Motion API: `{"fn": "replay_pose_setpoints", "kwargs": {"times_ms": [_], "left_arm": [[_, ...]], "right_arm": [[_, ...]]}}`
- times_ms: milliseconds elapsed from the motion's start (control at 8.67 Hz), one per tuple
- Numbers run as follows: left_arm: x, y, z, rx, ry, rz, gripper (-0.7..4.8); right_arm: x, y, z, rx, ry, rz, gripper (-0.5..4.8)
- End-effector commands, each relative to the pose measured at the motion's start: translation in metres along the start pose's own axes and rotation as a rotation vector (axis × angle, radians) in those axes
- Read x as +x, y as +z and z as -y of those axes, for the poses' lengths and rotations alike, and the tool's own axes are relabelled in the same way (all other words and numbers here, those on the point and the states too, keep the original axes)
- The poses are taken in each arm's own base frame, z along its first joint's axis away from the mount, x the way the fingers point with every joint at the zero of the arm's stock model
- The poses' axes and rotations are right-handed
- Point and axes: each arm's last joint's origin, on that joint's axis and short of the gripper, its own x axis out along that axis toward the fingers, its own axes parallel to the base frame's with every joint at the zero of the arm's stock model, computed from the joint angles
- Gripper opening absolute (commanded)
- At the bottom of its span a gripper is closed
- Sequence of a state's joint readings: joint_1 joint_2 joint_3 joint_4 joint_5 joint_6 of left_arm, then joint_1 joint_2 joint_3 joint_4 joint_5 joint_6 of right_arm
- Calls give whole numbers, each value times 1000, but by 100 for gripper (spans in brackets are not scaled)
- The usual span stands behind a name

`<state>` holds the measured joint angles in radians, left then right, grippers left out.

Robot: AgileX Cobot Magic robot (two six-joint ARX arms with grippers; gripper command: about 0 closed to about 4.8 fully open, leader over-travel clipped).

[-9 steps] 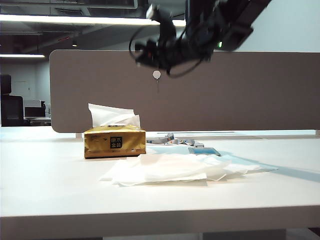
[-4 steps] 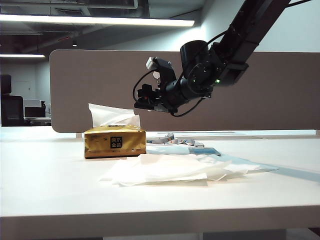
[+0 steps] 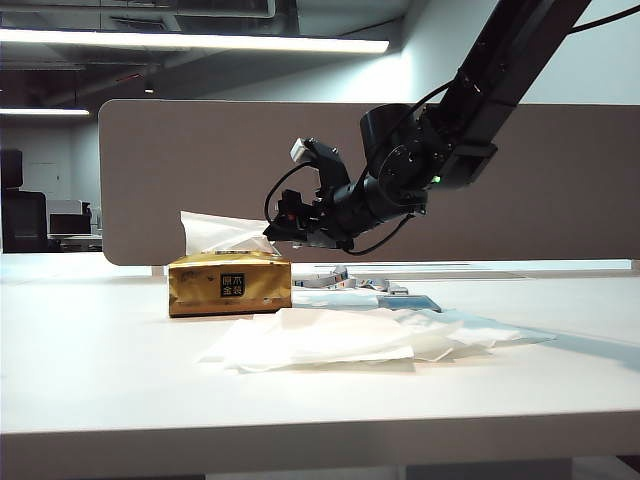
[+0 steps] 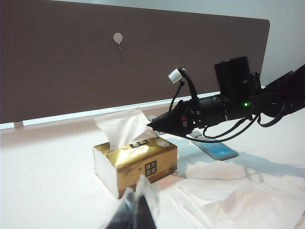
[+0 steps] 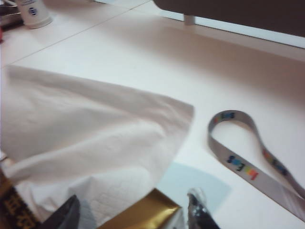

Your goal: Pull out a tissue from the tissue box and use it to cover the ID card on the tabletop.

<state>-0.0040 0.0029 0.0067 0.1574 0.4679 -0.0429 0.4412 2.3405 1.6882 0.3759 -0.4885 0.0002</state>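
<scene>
Landmark: the tissue box, gold with a black label, stands on the white table.
Tissue: the tissue pokes up from the box's top slot, still in the box.
Right gripper: the right gripper hangs just above the box's top, at the tissue's edge; its fingers stand apart on either side of the box's end, part open (whether they touch the sheet cannot be told).
Left gripper: the left gripper sits low on the near side of the box, well apart from it; its fingers are shut on nothing.
ID card: the ID card lies flat on the table beyond the box, under the right arm, uncovered.
Loose pile: a flat pile of white tissues spreads on the table in front of the box and card.
Lanyard: a grey printed lanyard lies looped on the table behind the box.
Backdrop: a brown partition panel rises behind the box.
</scene>
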Motion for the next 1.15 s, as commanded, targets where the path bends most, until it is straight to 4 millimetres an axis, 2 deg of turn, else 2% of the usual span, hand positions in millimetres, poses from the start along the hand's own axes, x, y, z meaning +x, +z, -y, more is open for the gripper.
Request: {"fn": "replay_pose_setpoints", "kwargs": {"times_ms": [115, 346, 461, 577, 692, 923, 1038, 1154], "left_arm": [[0, 2, 0, 3, -1, 10, -5], [0, 2, 0, 3, -1, 10, -6], [0, 2, 0, 3, -1, 10, -6], [0, 2, 0, 3, -1, 10, -5], [0, 2, 0, 3, -1, 10, -5], [0, 2, 0, 2, 0, 9, -6], [0, 2, 0, 2, 0, 8, -5], [0, 2, 0, 2, 0, 7, -5]], "right_arm": [[0, 3, -4, -10, 98, 15, 283], [1, 3, -6, -10, 126, 14, 258], [1, 3, -9, -10, 181, 12, 37], [1, 10, -9, -50, 181, 75, -5], [1, 12, -9, -57, 181, 86, -5], [-1, 31, -10, -97, 195, 146, -5], [-5, 53, -13, -133, 196, 211, -6], [-6, 56, -13, -137, 196, 220, -6]]}}
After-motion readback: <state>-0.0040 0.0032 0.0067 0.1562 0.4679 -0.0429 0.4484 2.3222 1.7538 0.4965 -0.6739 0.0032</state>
